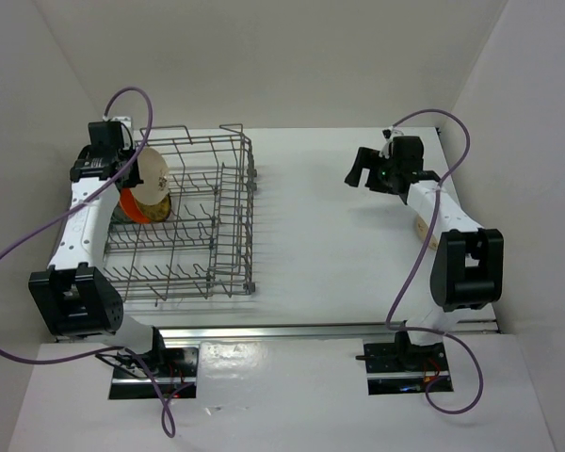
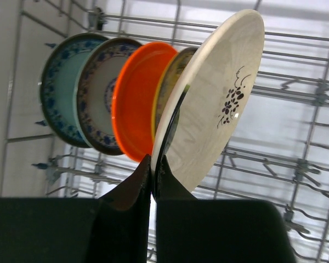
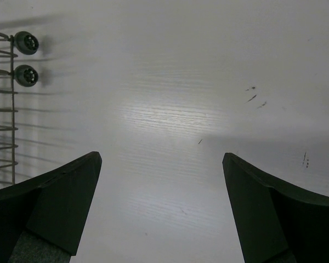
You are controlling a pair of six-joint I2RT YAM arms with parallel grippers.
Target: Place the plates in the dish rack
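Left gripper clamps the cream plate by its rim at nine o'clock, beside four plates standing in the rack. Right gripper, at two o'clock, gapes over the table.

Four round ceramic plates are standing side by side in the grey wire dish rack on the white tabletop's left.

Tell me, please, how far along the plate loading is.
Done: the dish rack holds two blue-green plates, an orange plate and a yellow-brown plate. In hand: the left gripper is shut on the dark-marked cream plate beside that row, not yet released. Left: seating it; a further tan plate shows under the right arm, and the right gripper hangs open over the table.
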